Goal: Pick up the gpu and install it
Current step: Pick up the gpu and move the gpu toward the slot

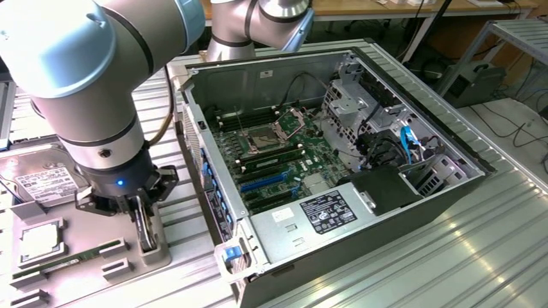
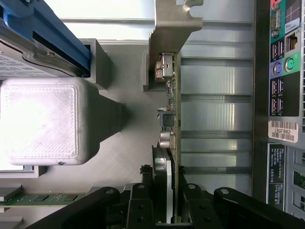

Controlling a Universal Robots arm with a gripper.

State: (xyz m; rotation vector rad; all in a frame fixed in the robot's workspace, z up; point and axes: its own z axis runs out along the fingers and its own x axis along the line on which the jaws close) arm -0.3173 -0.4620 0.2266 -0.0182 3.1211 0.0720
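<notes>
The gpu [image 1: 149, 232] stands on edge in the grey parts holder [image 1: 102, 256], at the exterior view's left beside the open computer case. My gripper [image 1: 144, 218] comes down onto it from above. In the wrist view the gpu [image 2: 173, 119] shows edge-on as a thin green-edged card. Its silvery bracket [image 2: 174, 28] is at the far end and the black fan [image 2: 159, 176] is at the near end. The gripper [image 2: 166, 195] is shut on the gpu, with one black finger [image 2: 140, 205] on the fan side and the other on the back face.
The open computer case [image 1: 445, 138] lies on its side with the motherboard [image 1: 274, 160] and its blue slots facing up. Its rear panel [image 2: 281, 71] runs close beside the gpu. A silver hard drive [image 1: 43, 183], a CPU [image 1: 38, 240] and a green memory stick [image 1: 64, 260] sit in the holder.
</notes>
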